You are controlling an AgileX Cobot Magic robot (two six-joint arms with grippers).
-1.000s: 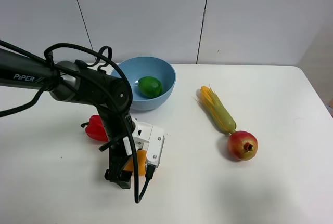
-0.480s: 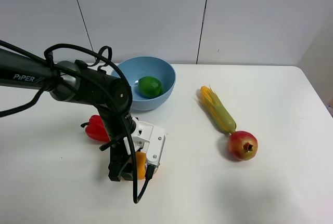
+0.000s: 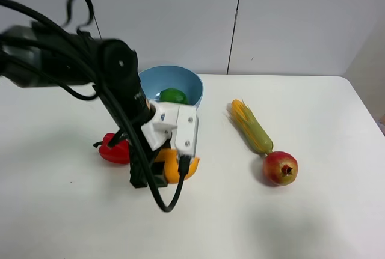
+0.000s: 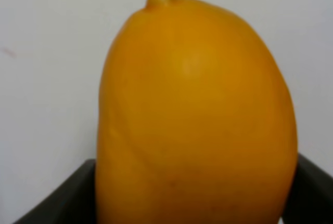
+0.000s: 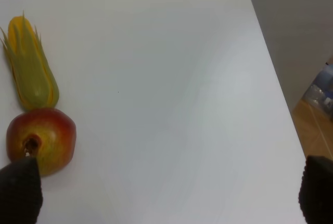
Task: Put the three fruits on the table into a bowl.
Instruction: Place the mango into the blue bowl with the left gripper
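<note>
My left gripper [image 3: 163, 172] is shut on the orange-yellow mango [image 3: 174, 166] and holds it above the table [image 3: 313, 223], in front of the light-blue bowl [image 3: 195, 100]. The mango [image 4: 195, 115] fills the left wrist view, with dark fingers [image 4: 57, 200] at its sides. The green lime [image 3: 173, 95] lies in the bowl. The red-yellow pomegranate [image 3: 280, 167] sits on the table at the right, also in the right wrist view [image 5: 41, 140]. My right gripper [image 5: 166, 198] is open above the table beside the pomegranate; it does not show in the exterior view.
A red bell pepper [image 3: 114, 149] lies left of the left arm, partly behind it. A green-husked corn ear [image 3: 252, 128] lies between the bowl and the pomegranate, its end touching the pomegranate; it also shows in the right wrist view [image 5: 30, 70]. The table's right edge [image 5: 270, 94] is near.
My left gripper has risen from the table with the mango and moved toward the bowl. The arm's upper part has swung up and back. The other objects have not moved.
</note>
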